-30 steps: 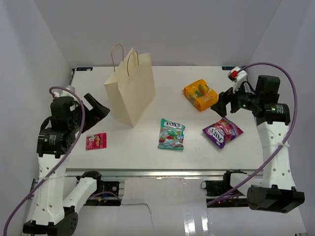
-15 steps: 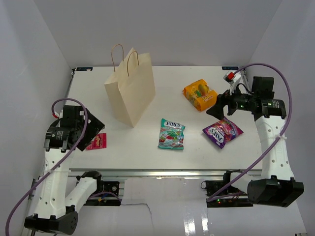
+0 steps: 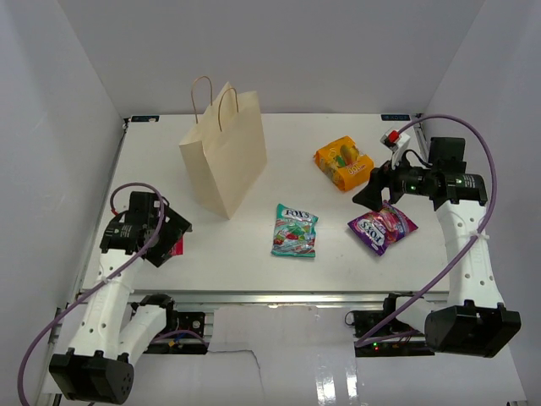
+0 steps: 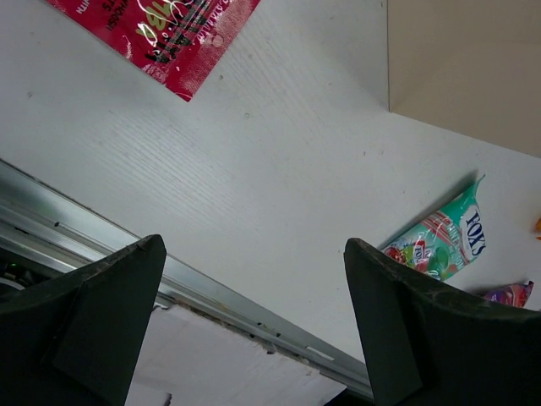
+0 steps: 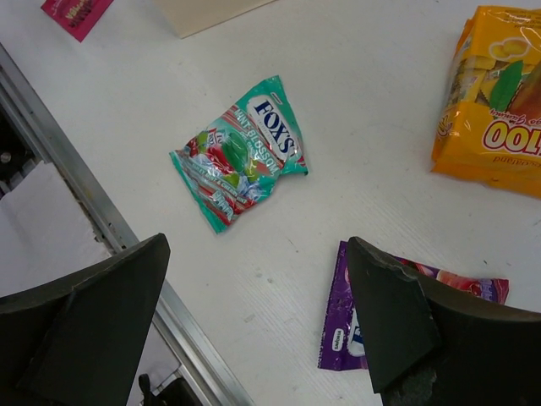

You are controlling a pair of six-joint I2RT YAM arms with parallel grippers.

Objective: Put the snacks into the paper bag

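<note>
Approach: left tool (image 3: 172, 233), jaws wide, has swung down over the small red sachet (image 4: 161, 30) near the left front corner of the surface (image 3: 254, 262). The right tool (image 3: 368, 194), equally wide, has lowered toward the glossy purple candy bag (image 3: 382, 227). Tan kraft paper bag (image 3: 224, 161), rear left, awaits both.

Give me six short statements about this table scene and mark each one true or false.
1. The paper bag stands upright on the table. True.
2. The teal packet is inside the bag. False: it lies flat on the table, outside the bag.
3. The left gripper and right gripper are both open and empty. True.
4. The orange pack lies left of the bag in the top view. False: it lies to the bag's right.
5. The purple packet rests on the teal packet. False: they lie apart.
6. The red sachet lies on the table. True.
</note>
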